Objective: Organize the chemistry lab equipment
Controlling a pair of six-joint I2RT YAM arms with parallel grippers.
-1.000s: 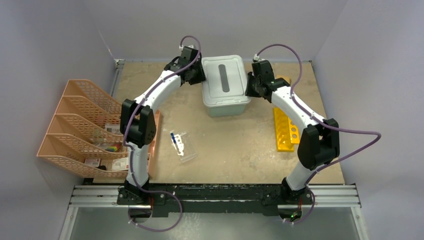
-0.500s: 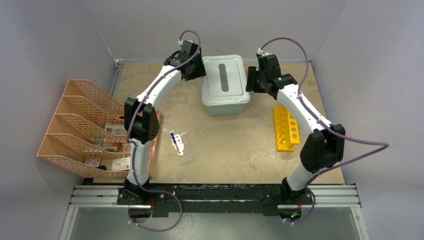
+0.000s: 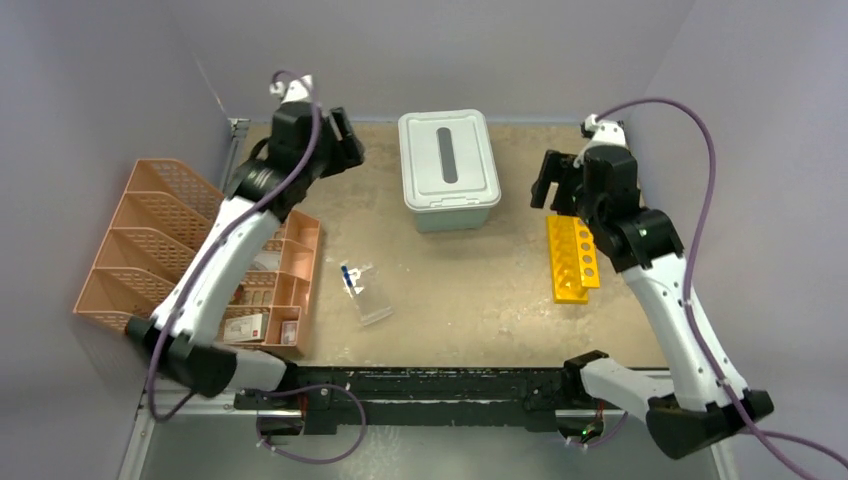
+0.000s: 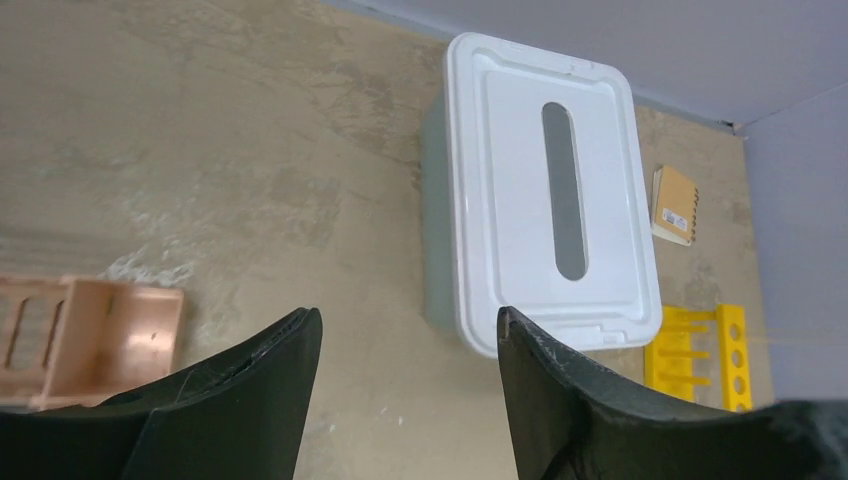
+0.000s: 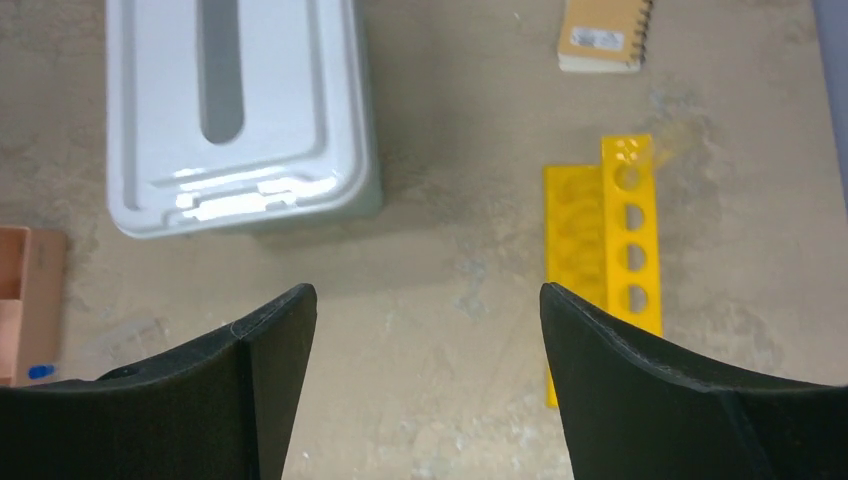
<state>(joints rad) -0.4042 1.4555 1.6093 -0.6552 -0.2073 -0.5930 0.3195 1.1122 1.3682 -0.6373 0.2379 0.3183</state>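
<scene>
Top external view shows us both arms standing clear either side of the white lidded plastic bin [image 3: 450, 170]. We see the left fingers [image 4: 270, 380] spread and empty, the right fingers [image 5: 620, 370] spread wide, empty too. Our clear packet with a blue-capped tube [image 3: 367, 297] lies on the tabletop [image 3: 480, 290], near the peach compartment tray [image 3: 296, 262].

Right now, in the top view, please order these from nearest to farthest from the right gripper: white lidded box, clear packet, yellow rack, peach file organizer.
From the right gripper:
1. yellow rack, right beside it, toward the arm bases.
2. white lidded box, to its left.
3. clear packet, mid-table, farther left.
4. peach file organizer, far left edge.
</scene>
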